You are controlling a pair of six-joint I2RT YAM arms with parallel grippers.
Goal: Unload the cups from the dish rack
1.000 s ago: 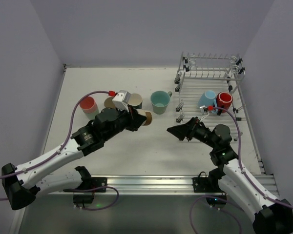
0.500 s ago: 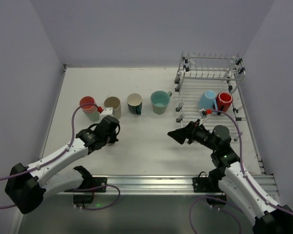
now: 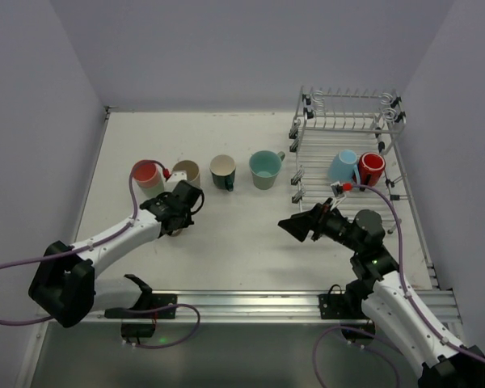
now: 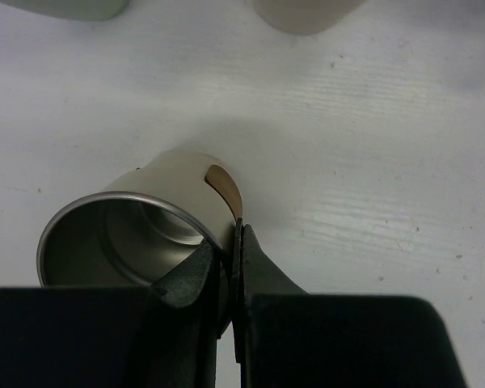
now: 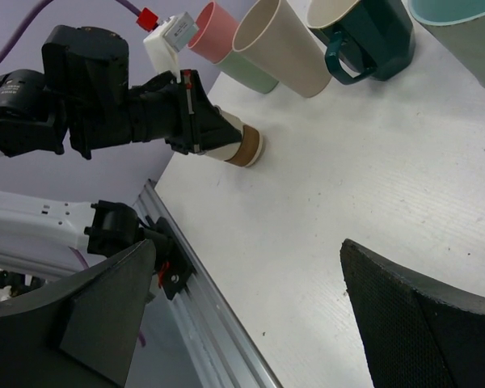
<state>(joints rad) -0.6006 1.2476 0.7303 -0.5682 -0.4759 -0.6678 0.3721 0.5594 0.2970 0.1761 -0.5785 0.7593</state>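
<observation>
Left wrist: left gripper (image 4: 230, 249) clamped on cup (image 4: 170, 176) rim, probably seating it upright on table (image 4: 372, 162); right gripper (image 5: 242, 299) apart, empty.

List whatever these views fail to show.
- Top view: the left end effector hides the banded cup it clamps.
- Left wrist: the top edge cuts off a greenish cup and a beige cup.
- Right wrist: the dish rack is out of frame.
- Top view: the right arm's cable partly screens the blue cup and red mug; anything else below is unclear.
</observation>
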